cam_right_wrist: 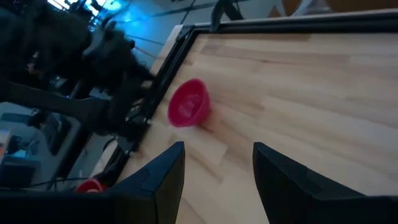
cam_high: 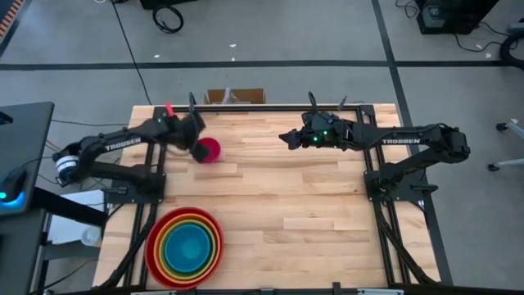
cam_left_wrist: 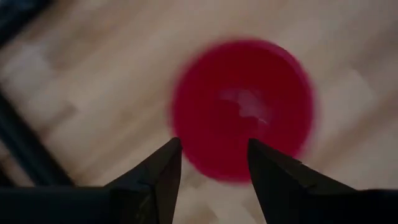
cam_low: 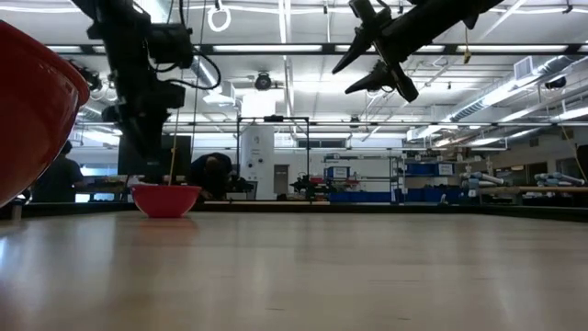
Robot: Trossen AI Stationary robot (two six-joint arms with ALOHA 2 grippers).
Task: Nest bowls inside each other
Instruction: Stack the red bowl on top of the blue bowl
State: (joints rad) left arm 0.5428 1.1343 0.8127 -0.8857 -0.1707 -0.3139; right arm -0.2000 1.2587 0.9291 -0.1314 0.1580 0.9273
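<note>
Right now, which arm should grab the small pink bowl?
Left. The left gripper hangs open right over the small pink bowl, and the nested stack is on its side. The right gripper hovers mid-table, farther off.

The small bowl (cam_high: 210, 150) is sitting on the table (cam_high: 311, 205), far behind the stack of nested bowls (cam_high: 184, 247) at the front-left corner.

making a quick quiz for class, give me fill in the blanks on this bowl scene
1. The small bowl under the left gripper is ____ in colour.
2. The innermost bowl of the nested stack is ____.
3. The right gripper holds ____.
4. The table is made of ____.

Missing words: pink; blue; nothing; wood
</note>
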